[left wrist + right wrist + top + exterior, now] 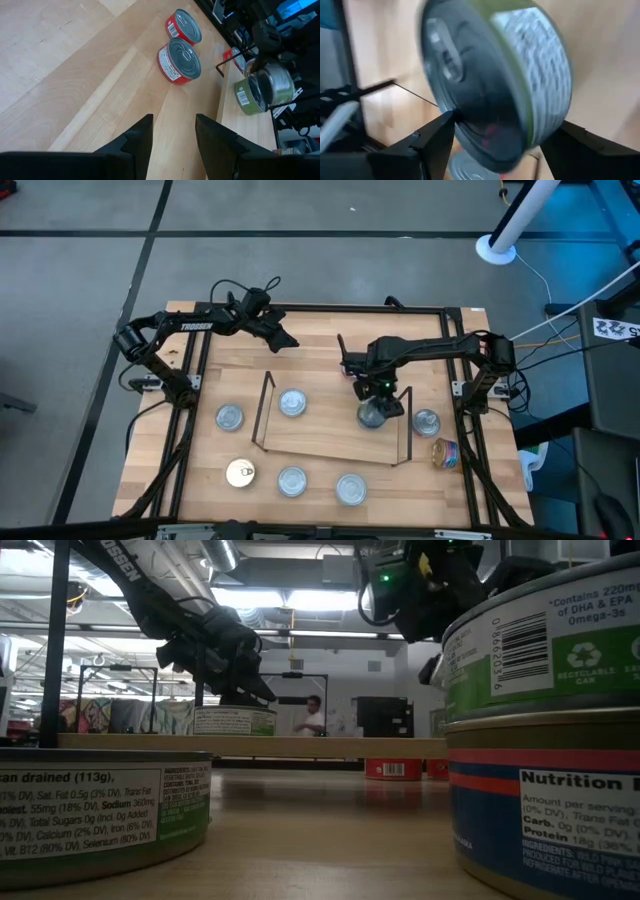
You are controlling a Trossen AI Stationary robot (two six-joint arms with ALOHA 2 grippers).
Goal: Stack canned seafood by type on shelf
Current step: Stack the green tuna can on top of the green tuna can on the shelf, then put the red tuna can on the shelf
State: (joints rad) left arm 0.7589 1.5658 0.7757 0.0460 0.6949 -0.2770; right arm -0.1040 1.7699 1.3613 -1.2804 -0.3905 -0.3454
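Fingers of the right gripper (495, 145) clamp a green-labelled tin (495, 85) by its sides, holding it tilted above the shelf (330, 442) near the board's right end. Another silver-topped tin (292, 402) sits on the shelf near its left wire upright. On the table (190, 480), one tin (427, 422) lies just right of the shelf, with a colourful tin (446, 453) on its side near it. More tins lie left and in front, among them a gold-topped tin (240, 472). Away at the table's far side, the left gripper (172, 135) hovers, its fingers apart and empty.
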